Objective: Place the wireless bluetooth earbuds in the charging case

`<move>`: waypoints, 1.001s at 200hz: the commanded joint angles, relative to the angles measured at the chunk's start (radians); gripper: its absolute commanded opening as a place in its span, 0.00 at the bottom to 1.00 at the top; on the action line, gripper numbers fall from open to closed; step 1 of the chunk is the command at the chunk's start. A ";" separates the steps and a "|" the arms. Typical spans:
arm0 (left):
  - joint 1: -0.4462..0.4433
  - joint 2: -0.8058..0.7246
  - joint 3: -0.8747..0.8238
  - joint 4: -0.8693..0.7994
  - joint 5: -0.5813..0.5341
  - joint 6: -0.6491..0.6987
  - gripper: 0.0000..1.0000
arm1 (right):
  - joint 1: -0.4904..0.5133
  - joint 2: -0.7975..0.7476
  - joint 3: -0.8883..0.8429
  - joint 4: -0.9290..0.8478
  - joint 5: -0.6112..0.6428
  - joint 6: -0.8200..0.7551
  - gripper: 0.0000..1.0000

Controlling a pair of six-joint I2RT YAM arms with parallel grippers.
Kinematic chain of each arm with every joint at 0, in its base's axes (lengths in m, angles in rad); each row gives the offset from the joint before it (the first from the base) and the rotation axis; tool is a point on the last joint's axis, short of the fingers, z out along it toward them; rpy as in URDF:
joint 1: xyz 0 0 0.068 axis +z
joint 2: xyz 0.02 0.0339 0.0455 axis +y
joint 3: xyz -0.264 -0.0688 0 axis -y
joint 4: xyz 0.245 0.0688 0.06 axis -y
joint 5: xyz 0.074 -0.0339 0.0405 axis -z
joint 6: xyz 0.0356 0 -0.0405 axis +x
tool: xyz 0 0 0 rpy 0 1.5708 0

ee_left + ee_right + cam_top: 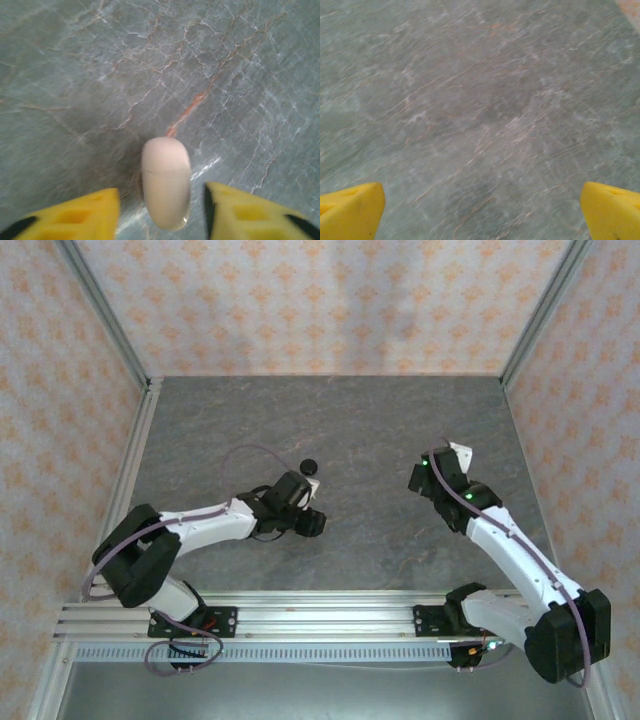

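Grey stone-look tabletop (380, 420), matte with pale and rusty veins, boxed in by peach patterned wallpaper (300, 300), so that's the whole stage. My left arm (200, 520) and right arm (510, 545) both reach in from 6 o'clock. Over at 3 o'clock of the table's middle, my right gripper (482, 210) has its yellow wedge fingertips (350, 210) spread as wide as they go over bare slab, with nothing in them. My guess is it's on the move. My left gripper (160, 197) sits near centre, around 7 o'clock, jaws about half open and straddling the white charging case (166, 170). There's a gap on both sides, so nothing's gripped. It's a smooth, glossy pill shape resting on the table with a thin seam across it. The lid looks shut to me, so it'd need opening first. Slick rounded plastic like that would squirt out of a sloppy pinch, hence the centring. As for the earbuds, they're too small for me to pick out. A small dark round thing (309, 465) sits at 12 o'clock from the left gripper, could be a bud or a second case, can't tell.
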 commanded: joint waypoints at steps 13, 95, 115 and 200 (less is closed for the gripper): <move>0.086 -0.135 0.092 -0.217 -0.123 0.101 0.74 | -0.107 0.020 -0.046 0.148 0.060 -0.130 0.99; 0.418 -0.429 -0.120 0.096 -0.526 0.397 1.00 | -0.218 0.062 -0.409 0.931 0.025 -0.300 0.99; 0.551 -0.412 -0.238 0.259 -0.496 0.334 1.00 | -0.217 0.129 -0.483 1.169 -0.038 -0.344 0.99; 0.681 -0.213 -0.492 0.983 -0.360 0.344 1.00 | -0.241 0.513 -0.497 1.648 -0.024 -0.362 0.99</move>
